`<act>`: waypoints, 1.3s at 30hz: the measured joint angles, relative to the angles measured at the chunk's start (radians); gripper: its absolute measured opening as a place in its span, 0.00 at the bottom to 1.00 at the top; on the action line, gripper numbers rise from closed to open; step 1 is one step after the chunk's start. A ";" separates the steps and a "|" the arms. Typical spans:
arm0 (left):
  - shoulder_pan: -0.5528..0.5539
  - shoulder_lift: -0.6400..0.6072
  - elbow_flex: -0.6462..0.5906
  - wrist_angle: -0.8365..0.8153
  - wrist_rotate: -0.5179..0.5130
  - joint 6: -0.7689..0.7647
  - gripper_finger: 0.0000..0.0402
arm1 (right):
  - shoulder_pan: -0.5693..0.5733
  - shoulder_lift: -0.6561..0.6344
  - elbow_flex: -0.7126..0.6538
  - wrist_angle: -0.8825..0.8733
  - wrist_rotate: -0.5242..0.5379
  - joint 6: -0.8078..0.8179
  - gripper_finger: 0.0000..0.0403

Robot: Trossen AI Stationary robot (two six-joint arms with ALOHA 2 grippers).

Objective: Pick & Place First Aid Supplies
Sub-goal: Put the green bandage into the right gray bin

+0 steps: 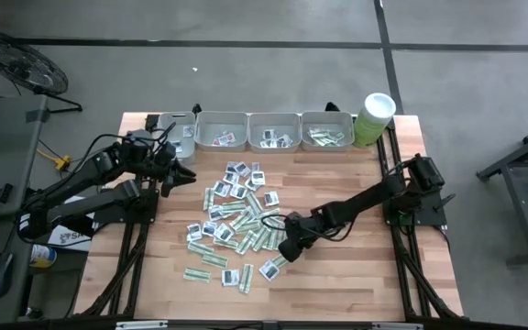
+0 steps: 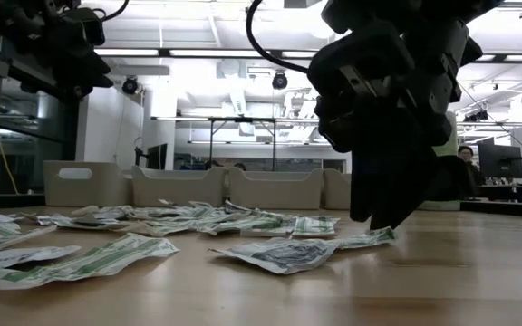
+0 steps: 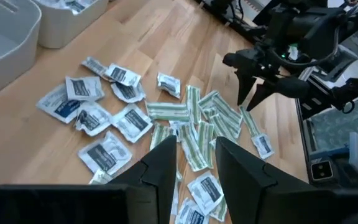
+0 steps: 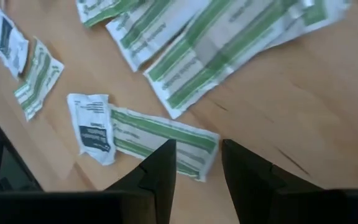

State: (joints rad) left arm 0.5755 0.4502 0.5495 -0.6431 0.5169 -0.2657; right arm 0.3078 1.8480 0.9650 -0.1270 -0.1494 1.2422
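The first aid supplies (image 1: 236,220) lie heaped flat on the middle of the wooden table: narrow green-white strips and squarish white sachets with dark marks. My right gripper (image 1: 287,252) is open and low at the heap's near right edge, pointing down. In the right wrist view its fingers (image 4: 197,165) stand on either side of the end of one green-white strip (image 4: 160,137), beside a white sachet (image 4: 92,127). I cannot tell whether they touch it. My left gripper (image 1: 183,174) is open and raised over the table's left, beside the heap (image 3: 185,118).
Four grey trays (image 1: 221,139) (image 1: 274,142) (image 1: 327,142) stand in a row along the far edge, each with a few sachets inside. A pale green tub with a white lid (image 1: 374,117) stands at the far right corner. Bare wood (image 1: 365,266) lies right of the heap.
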 joint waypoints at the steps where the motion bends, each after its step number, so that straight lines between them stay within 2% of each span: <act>1: 0.000 0.000 0.000 -0.004 0.000 0.000 0.28 | 0.004 0.006 0.001 0.007 -0.001 0.004 0.31; 12: 0.000 0.000 0.000 -0.019 0.000 0.000 0.28 | 0.038 0.016 0.003 0.011 0.015 0.040 0.29; 24: 0.000 0.000 0.000 -0.019 0.000 0.000 0.28 | 0.039 0.018 0.002 -0.033 -0.012 0.040 0.01; 32: 0.000 0.000 0.000 -0.019 0.000 0.000 0.28 | 0.039 0.002 0.001 -0.037 0.006 0.059 0.00; 39: 0.000 0.000 0.000 -0.018 0.000 0.000 0.28 | 0.033 -0.105 0.000 -0.107 0.053 0.055 0.00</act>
State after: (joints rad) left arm 0.5755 0.4500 0.5495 -0.6613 0.5167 -0.2660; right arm 0.3403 1.7434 0.9649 -0.2339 -0.0967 1.2975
